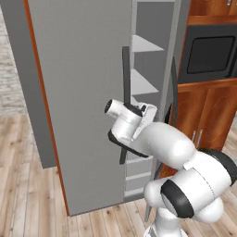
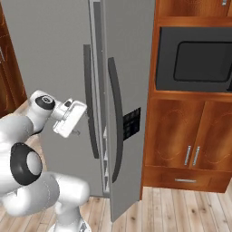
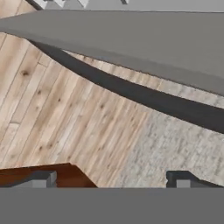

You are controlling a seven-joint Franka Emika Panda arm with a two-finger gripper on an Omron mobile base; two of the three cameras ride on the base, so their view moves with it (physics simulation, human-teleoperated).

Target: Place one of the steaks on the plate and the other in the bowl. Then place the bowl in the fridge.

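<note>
The fridge (image 1: 83,92), a tall grey unit with an orange-red door edge, stands with its right door swung partly open, so that pale translucent shelves (image 1: 144,45) show in the gap between the two doors. Long dark vertical handles run down the inner edges of both doors: the left handle (image 2: 89,104) and the right handle (image 2: 115,122) lie close together in the right base view. The gripper (image 3: 116,180) sits at the left door's handle height, its fingers spread wide with nothing between them; in the hand view the tips (image 3: 177,178) rise at the bottom while the dark handle (image 3: 131,92) crosses diagonally beyond them, apart from both tips. Right of the fridge, brown wooden cabinets (image 2: 190,140) carry a dark built-in microwave (image 2: 195,61). Pale wooden flooring (image 1: 28,185) extends beneath.
</note>
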